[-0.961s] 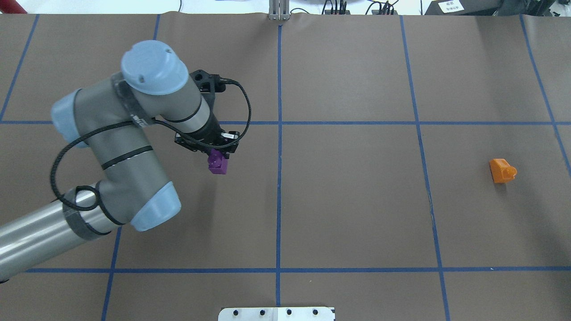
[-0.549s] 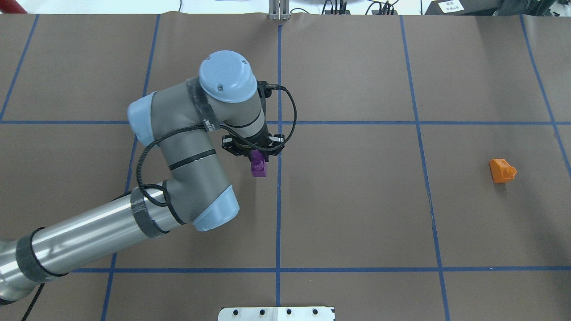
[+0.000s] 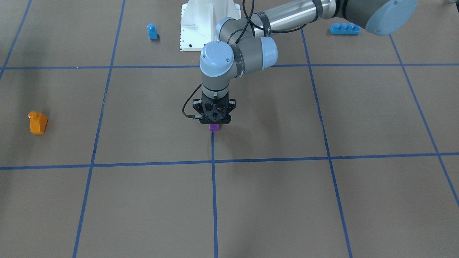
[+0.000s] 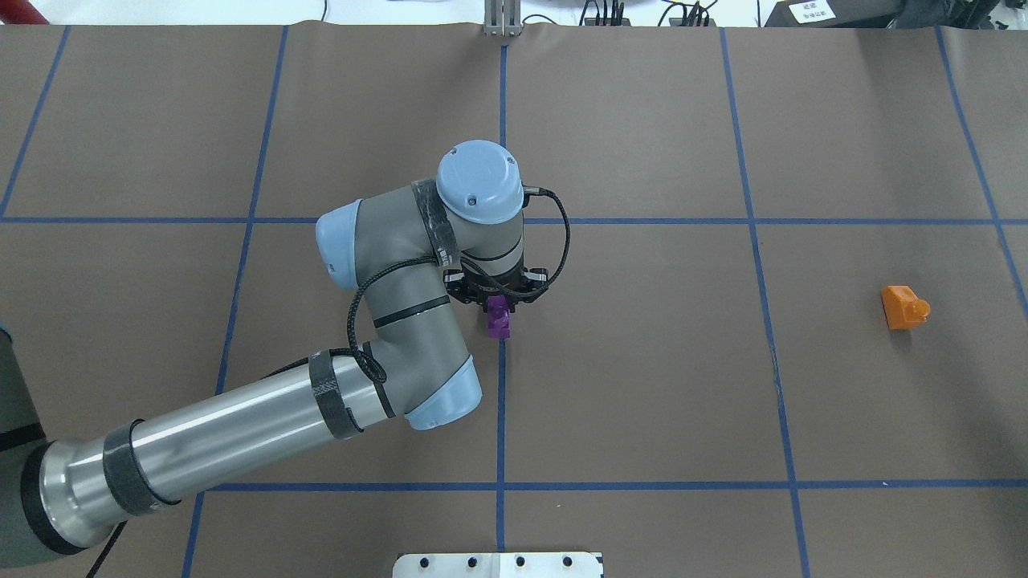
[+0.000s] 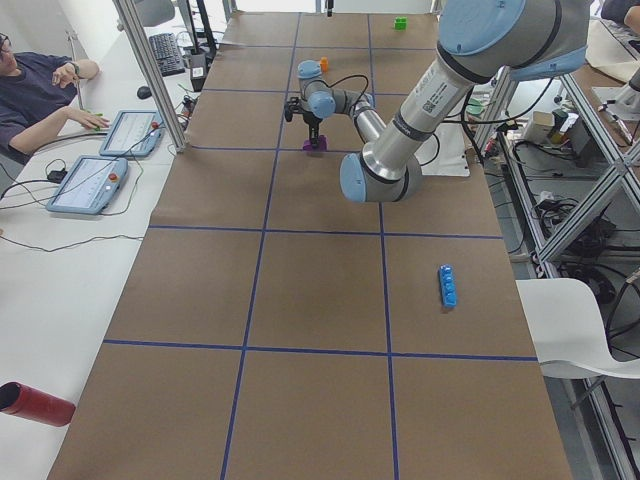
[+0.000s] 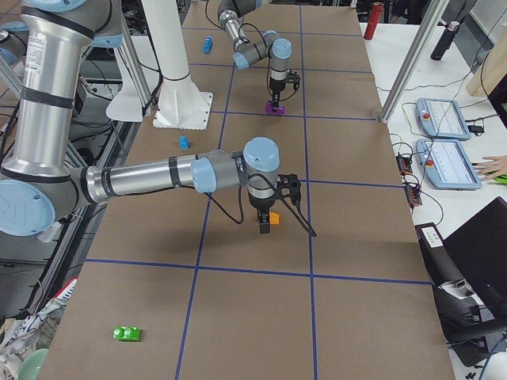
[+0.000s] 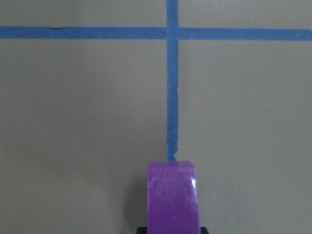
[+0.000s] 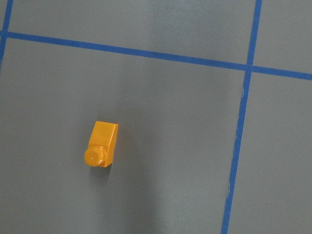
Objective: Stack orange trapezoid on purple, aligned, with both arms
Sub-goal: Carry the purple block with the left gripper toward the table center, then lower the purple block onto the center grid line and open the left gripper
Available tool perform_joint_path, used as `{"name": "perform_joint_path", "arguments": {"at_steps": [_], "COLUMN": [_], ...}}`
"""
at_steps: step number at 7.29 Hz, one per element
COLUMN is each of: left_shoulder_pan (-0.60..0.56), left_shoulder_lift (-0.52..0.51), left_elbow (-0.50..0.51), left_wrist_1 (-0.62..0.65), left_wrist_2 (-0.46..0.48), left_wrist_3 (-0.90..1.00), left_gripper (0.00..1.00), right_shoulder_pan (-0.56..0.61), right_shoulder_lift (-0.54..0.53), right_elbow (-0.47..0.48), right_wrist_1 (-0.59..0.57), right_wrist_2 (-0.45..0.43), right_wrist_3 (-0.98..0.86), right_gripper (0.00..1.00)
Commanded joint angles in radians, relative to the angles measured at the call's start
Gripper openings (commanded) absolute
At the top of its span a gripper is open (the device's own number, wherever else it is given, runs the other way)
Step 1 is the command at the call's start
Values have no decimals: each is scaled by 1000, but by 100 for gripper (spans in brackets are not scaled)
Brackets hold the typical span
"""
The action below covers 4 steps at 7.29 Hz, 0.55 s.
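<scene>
Your left gripper [image 4: 498, 303] is clamped on the purple block [image 4: 499, 316], pointing straight down near the middle of the table [image 4: 642, 385]; the block sticks out below the gripper, right on the long blue tape line [image 4: 501, 417] running down the centre. In the left wrist view the block fills the bottom middle, with that line running away from it to a tape crossing [image 7: 172, 33]. The block is very low; whether it sits on the table or hangs just above it, you can't tell.

The orange block [image 4: 903, 307] stands upright, stud up, free on the table on the robot's right side; it is well apart from the purple block and off the tape lines.

Your right gripper [image 6: 265, 225] shows only in the right-end view, pointing down and lined up with the orange block there; released or clenched, you can't tell from that view. The right wrist view looks down on the orange block from well above, block left of centre.

Other bits: a small blue block [image 3: 152, 31] near the white robot base [image 3: 208, 21]; a long blue brick [image 3: 345, 28] on the base's other side; a green block [image 6: 127, 333] at the table's right end; a person [image 5: 35, 85] seated at the side bench.
</scene>
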Motion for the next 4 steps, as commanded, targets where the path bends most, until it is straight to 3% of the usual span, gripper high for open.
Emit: {"name": "perform_joint_path", "arguments": {"at_steps": [1,4], "left_shoulder_pan": [9,16], "left_shoulder_lift": [-1,0], "left_elbow": [6,6], "left_wrist_1": [-5,-5], "left_wrist_2": [0,1], "left_wrist_3": [2,1], "left_gripper": [0,0], "right_shoulder_pan": [0,0], "right_shoulder_lift": [1,1], "right_elbow": [0,-2], "right_wrist_1": [0,0], "right_wrist_2": [-1,-1], "right_wrist_3": [0,0], "right_gripper": [100,100]}}
